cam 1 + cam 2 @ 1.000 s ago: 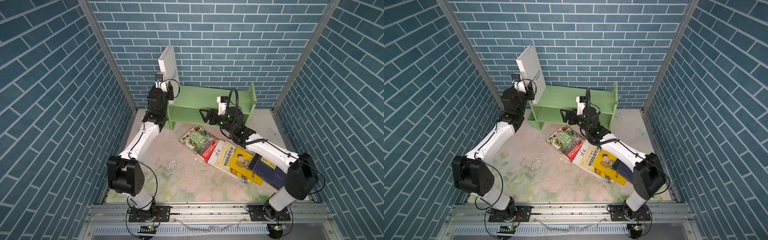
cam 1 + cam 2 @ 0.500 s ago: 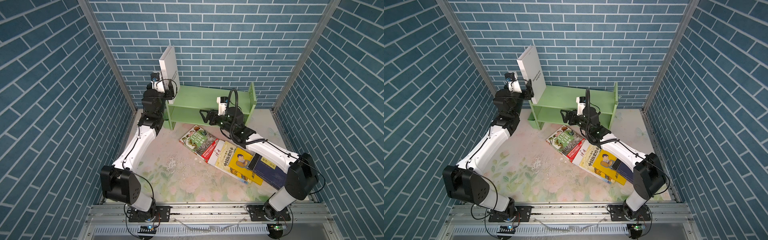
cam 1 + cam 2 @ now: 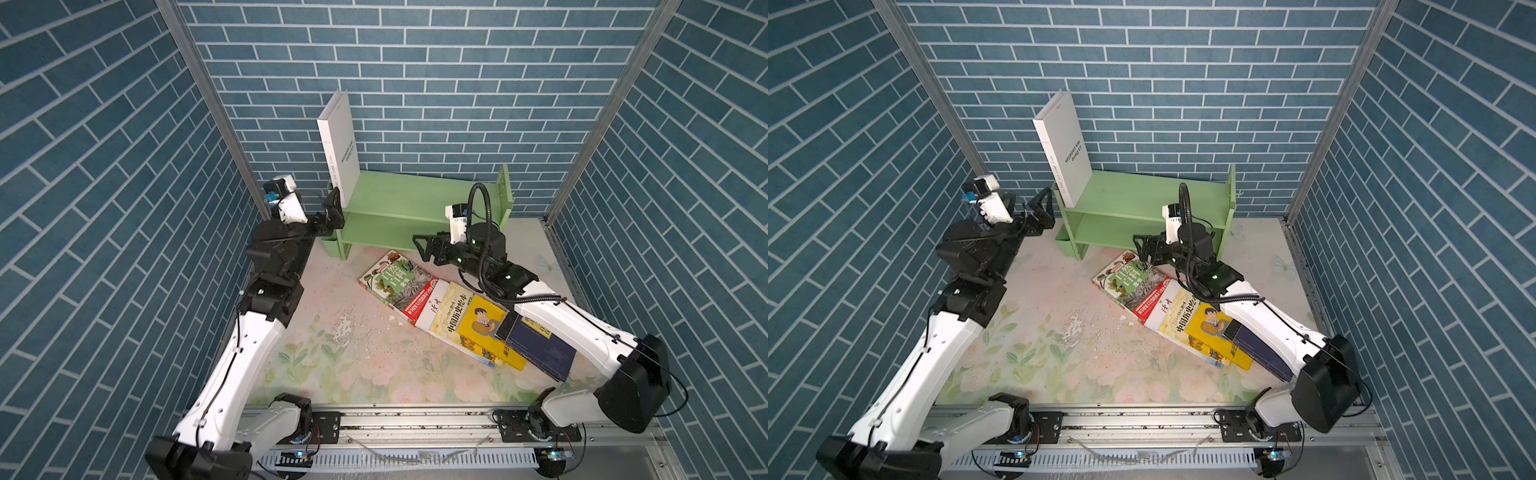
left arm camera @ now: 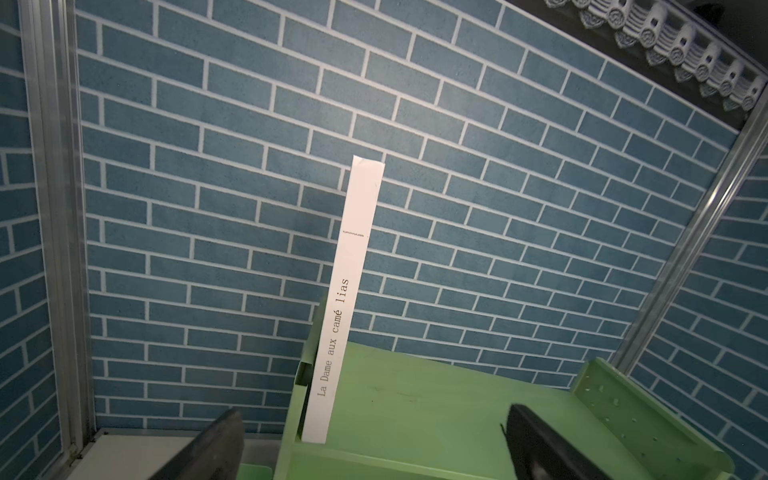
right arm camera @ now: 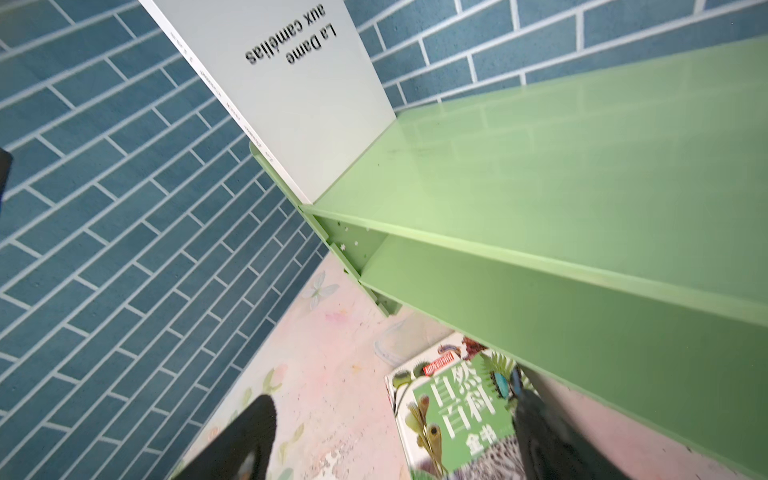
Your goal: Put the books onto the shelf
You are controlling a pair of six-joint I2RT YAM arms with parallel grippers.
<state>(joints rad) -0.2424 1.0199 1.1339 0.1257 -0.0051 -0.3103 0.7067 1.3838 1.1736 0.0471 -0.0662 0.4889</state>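
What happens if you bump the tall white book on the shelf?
It would probably tip: the white book stands tall and thin on the shelf with no book beside it. It looks stiff, so likely falls flat.

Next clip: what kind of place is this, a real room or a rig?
Most likely a staged robot cell: blue brick-print wall panels held by aluminium corner posts, a floral-print tabletop, and a metal base rail carrying white robot arms.
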